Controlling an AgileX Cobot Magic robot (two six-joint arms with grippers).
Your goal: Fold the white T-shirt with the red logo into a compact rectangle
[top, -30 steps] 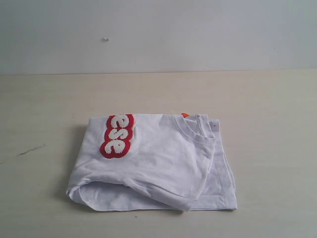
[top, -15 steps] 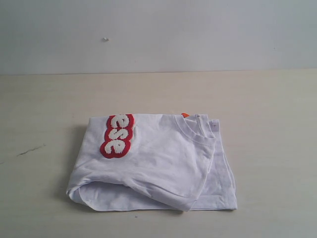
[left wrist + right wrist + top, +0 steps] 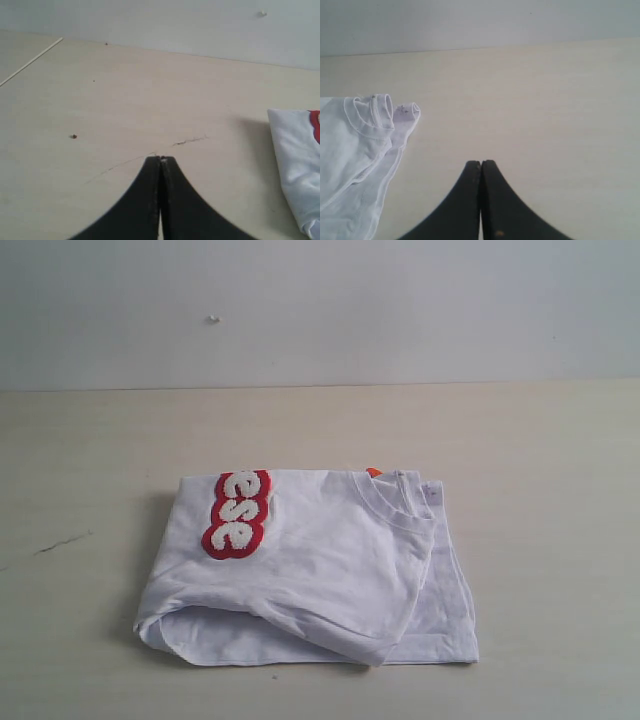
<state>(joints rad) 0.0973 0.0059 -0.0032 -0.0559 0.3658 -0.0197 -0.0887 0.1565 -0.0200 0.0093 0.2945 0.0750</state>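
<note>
Both hands: my left hand [image 3: 160, 159] and my right hand [image 3: 481, 162] are pressed closed on nothing, each over bare surface [image 3: 540, 490].
Shirt: the white T-shirt [image 3: 320, 570] lies folded between them, apart from both.
Left end: the red logo [image 3: 238, 515] faces my left hand.
Right end: the collar faces my right hand.
Long axis: runs from hand to hand.
Nearer hand: I cannot tell; I judge each reaches its own end.

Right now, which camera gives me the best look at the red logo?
The exterior view: the red logo lies face up on the folded white T-shirt, white letters readable. The left wrist view catches only a red sliver at the frame edge; the right wrist view shows just the collar side, no logo.
</note>
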